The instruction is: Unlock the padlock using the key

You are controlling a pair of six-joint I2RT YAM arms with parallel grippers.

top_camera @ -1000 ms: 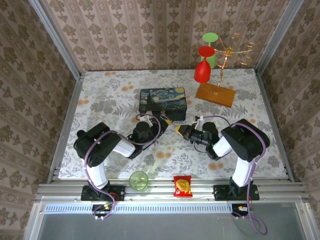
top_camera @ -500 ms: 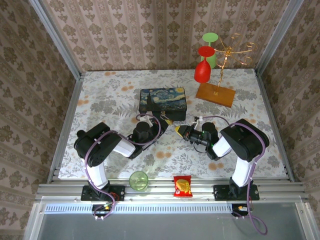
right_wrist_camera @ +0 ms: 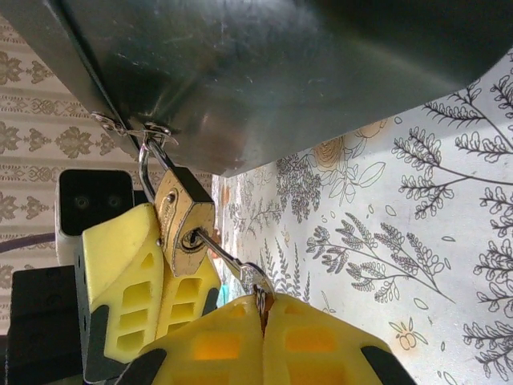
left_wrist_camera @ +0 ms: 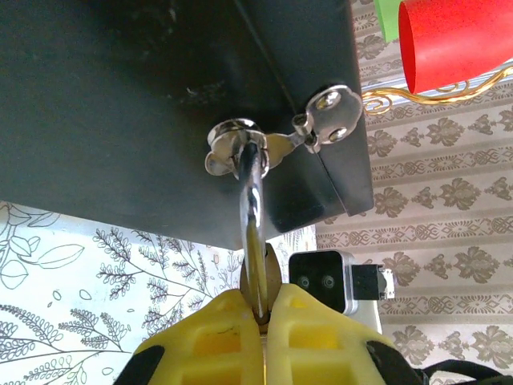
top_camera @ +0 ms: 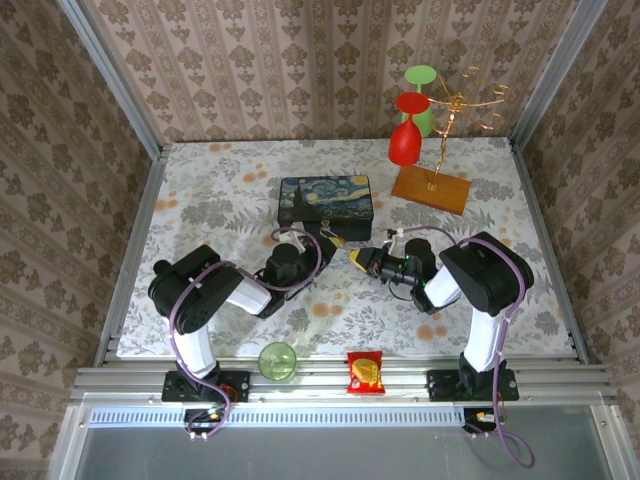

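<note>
1. The right arm has moved a little closer to the painted box [top_camera: 325,205] than it was a moment ago. It looks like the key [right_wrist_camera: 231,261] is being pushed deeper into the padlock [right_wrist_camera: 186,226]. A turn is likely the next step.
2. The right gripper [right_wrist_camera: 262,317] is squeezed tight on the key's head. The key's tip sits in the keyhole.
3. The left gripper [left_wrist_camera: 257,303] is squeezed tight on the padlock. The padlock hangs from the clasp [left_wrist_camera: 240,148] on the box.
</note>
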